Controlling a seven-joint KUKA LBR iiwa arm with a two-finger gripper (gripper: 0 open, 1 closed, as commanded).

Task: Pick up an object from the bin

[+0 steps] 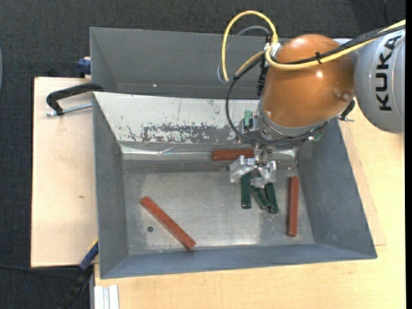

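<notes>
- Dark carpet [193,5] surrounds a pale board [61,172], and on the board stands the grey metal bin [193,63] I am working in
- I reach in from the view's right, with my orange cover [302,82] bulging over the bin's back right part and a yellow cable [228,37] looping up off it
- My gripper [259,206] hangs low over the bin floor, right of the middle and nearer the back wall than the front
- My fingers [246,192] are the three dark green prongs below the metal wrist piece; they are spread apart, one pointing straight toward the front, the others slanting toward the view's right
- A short red-brown bar [224,154] lies flat along the foot of the back wall, its right end just beside my wrist piece
- A long red-brown stick [292,206] lies by the right wall, pointing front to back, just beside my rightmost finger but apart from it
- Another red-brown stick [167,223] lies on a slant in the front left part of the floor, well apart from me
- I cannot tell whether my fingertips touch the floor
</notes>
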